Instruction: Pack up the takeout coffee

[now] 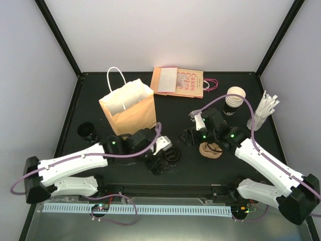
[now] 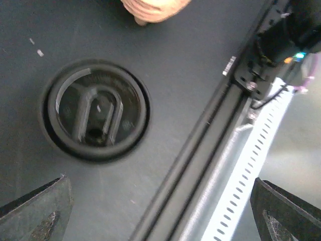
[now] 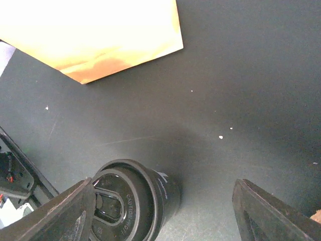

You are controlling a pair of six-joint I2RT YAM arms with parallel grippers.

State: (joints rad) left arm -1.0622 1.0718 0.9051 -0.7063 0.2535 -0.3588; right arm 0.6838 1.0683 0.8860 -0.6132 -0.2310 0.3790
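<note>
Black worktop [image 1: 170, 113] is carrying a brown paper bag [image 1: 128, 108], standing open at the back left. Both the left hand [image 2: 160, 216] and the right hand [image 3: 165, 218] are gaping wide, gripping nothing. Between the two hands the lidded takeout coffee [image 1: 171, 155] is standing upright, outside the bag.
</note>
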